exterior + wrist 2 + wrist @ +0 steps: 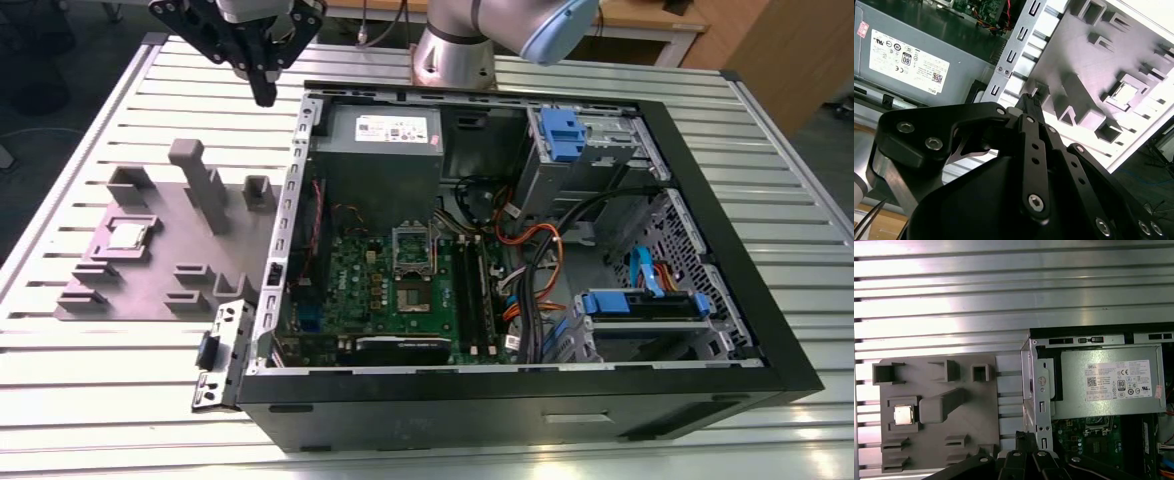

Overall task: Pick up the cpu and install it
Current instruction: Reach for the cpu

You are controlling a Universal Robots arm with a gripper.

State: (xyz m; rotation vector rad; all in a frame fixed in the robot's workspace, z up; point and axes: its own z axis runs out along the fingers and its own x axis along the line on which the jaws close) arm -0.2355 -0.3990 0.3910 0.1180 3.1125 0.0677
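The cpu (127, 235), a small silver square, lies flat in a recess of a grey holder plate (160, 285) on the exterior view's left, beside the open computer case (534, 400). It also shows in both wrist views, as the cpu (903, 415) and the cpu (1125, 93). My gripper (264, 95) hangs above the table near the case's far left corner, well away from the cpu, fingers together and holding nothing. Its black fingertips (1030, 98) point down towards the plate's edge. The motherboard's socket (414, 268) sits inside the case with its metal frame raised.
The grey power supply (380, 140) with a white label fills the case's far left corner. Cables and blue drive brackets (641, 300) crowd the exterior view's right side of the case. A tall grey post rises from the holder plate. The slatted metal table (107, 390) surrounds everything.
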